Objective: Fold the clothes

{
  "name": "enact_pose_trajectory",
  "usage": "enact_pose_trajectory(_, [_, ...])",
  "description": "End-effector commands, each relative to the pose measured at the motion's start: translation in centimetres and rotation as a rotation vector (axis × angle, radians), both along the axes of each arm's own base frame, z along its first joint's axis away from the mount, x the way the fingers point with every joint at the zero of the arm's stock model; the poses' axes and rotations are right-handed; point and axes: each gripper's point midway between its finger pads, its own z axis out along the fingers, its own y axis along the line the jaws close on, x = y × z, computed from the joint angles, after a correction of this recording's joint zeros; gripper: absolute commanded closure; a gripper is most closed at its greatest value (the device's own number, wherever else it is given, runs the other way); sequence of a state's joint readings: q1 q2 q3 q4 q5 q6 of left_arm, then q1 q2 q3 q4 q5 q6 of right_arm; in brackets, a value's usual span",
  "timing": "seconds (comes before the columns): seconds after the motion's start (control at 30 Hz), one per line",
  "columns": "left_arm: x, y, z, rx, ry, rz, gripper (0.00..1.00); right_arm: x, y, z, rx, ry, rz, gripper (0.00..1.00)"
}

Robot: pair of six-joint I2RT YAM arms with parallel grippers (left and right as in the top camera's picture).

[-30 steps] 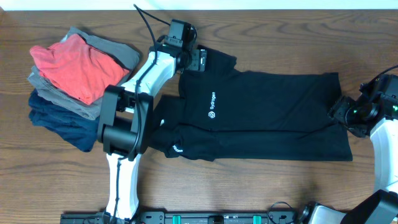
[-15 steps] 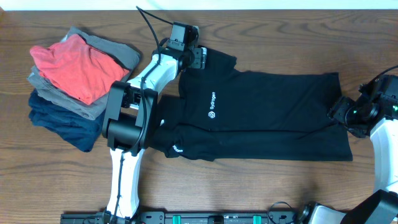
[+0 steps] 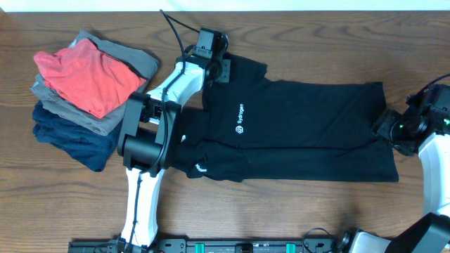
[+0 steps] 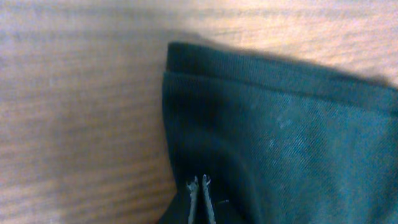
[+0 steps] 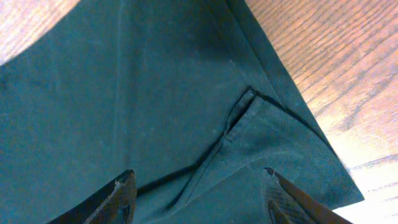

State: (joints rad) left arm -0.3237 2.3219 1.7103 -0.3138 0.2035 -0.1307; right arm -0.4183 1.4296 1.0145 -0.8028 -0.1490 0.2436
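Black short-sleeved soft T-shirt (image 3: 295, 126) flat on wooden counter (image 3: 281, 211); left jaws clenched on its ten o'clock sleeve, right jaws released above its three o'clock hem.

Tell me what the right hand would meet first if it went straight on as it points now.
Probably the black T-shirt: its fabric fills the view ahead of the open right hand, though depth is unclear.

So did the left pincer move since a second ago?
Yes. The left pincer slid slightly away from the stack of folded red-orange, grey and navy garments and shut on the sleeve of the black soft-fabric T-shirt.
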Motion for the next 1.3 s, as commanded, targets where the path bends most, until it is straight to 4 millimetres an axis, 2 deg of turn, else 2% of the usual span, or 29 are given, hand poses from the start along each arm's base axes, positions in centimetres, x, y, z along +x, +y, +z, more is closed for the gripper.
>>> enact_pose_trajectory(0.0, [-0.5,0.4,-0.6,0.011,0.034,0.005,0.94,0.1,0.2,-0.8,-0.008,0.029,0.024,0.38])
enact_pose_trajectory(0.07, [-0.7,0.6,0.4,0.011,0.033,0.007,0.94,0.1,0.2,-1.1,-0.004,0.038,0.024,0.38])
enact_pose_trajectory(0.17, [-0.6,1.0,3.1,-0.002,0.011,0.024,0.94,0.6,0.0,-1.2,-0.01,0.025,0.024,0.39])
enact_pose_trajectory(0.27, [-0.8,1.6,6.2,-0.049,0.005,0.1,0.94,1.7,-0.5,-0.7,-0.032,-0.024,0.024,0.4])
enact_pose_trajectory(0.37, [-1.1,1.8,8.1,-0.068,-0.002,0.124,0.94,3.4,-1.2,-0.2,-0.064,-0.092,0.03,0.41])
enact_pose_trajectory(0.47, [-1.6,1.6,8.4,-0.076,0.013,0.113,0.94,4.8,-1.6,-0.4,-0.087,-0.128,0.064,0.41])
enact_pose_trajectory(0.63, [-3.0,0.3,8.3,-0.145,0.079,0.06,0.94,6.7,-1.6,-2.6,-0.092,-0.088,0.145,0.4])
enact_pose_trajectory(0.87, [-3.8,0.4,7.8,-0.138,0.117,0.06,0.94,12.7,-4.1,-4.4,-0.098,-0.083,0.146,0.35])
enact_pose_trajectory(1.03, [-4.2,0.5,7.6,-0.131,0.135,0.061,0.94,16.7,-5.1,-4.9,-0.124,-0.138,0.154,0.35])
enact_pose_trajectory(1.27, [-4.4,0.6,7.5,-0.128,0.144,0.062,0.94,18.8,-5.5,-7.8,-0.143,-0.165,0.161,0.34])
